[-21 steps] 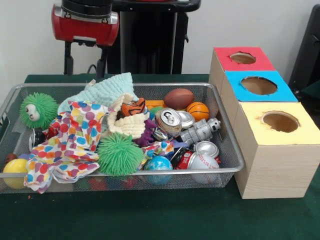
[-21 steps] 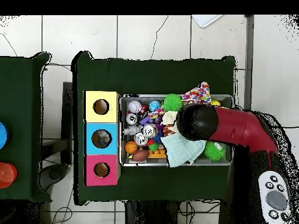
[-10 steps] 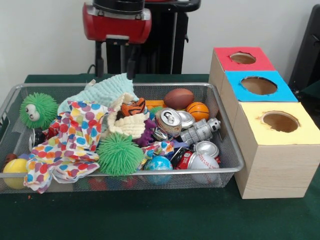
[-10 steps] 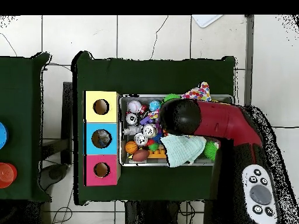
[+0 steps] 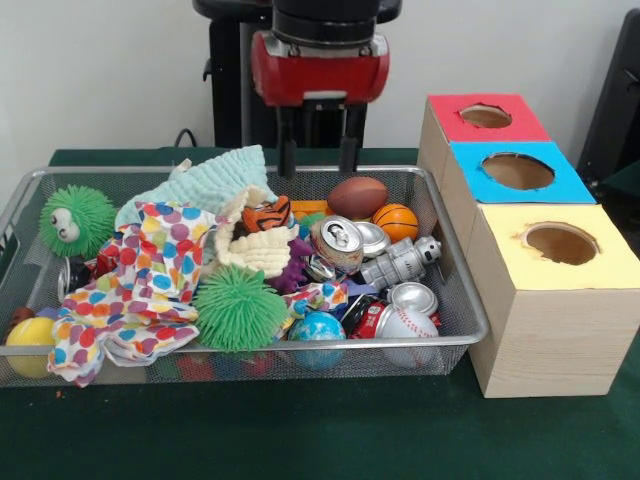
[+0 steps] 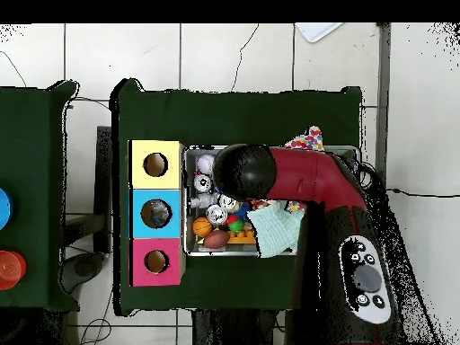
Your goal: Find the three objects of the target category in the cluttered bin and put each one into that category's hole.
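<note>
Gripper [image 5: 320, 157]: fingers spread wide, holding nothing, above the basket.
Cans [image 5: 338, 242]: crushed, beside the football [image 5: 357, 196] and basketball [image 5: 396, 221].
Writing: none readable.
Boxes [image 5: 520, 170]: red, blue, yellow holes.

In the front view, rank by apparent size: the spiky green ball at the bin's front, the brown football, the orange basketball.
1. spiky green ball, though it sits nearer the camera, which exaggerates it
2. brown football
3. orange basketball

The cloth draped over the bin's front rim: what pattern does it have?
The cloth is white with multicoloured polka dots. It shows best in the front view.
</note>
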Controlling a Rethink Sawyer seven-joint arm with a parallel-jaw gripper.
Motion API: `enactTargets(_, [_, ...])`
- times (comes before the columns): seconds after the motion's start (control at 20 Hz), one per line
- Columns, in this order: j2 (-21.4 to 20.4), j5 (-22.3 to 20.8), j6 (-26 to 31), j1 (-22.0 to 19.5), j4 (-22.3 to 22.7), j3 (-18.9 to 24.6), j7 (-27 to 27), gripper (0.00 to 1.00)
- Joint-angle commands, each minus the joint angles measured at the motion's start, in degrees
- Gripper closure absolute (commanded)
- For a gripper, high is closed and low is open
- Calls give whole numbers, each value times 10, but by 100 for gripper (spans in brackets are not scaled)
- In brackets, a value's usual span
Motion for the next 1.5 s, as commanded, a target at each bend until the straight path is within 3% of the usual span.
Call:
enactTargets(0.05, [84, 22, -75, -4, 25, 47, 81, 0])
enactTargets(0.5, [114, -5, -107, 11, 13, 4, 81, 0])
enactTargets(1.0, [165, -25, -124, -5, -47, 13, 32, 0])
enactTargets(1.5, [168, -63, -79, -40, -125, 47, -64, 0])
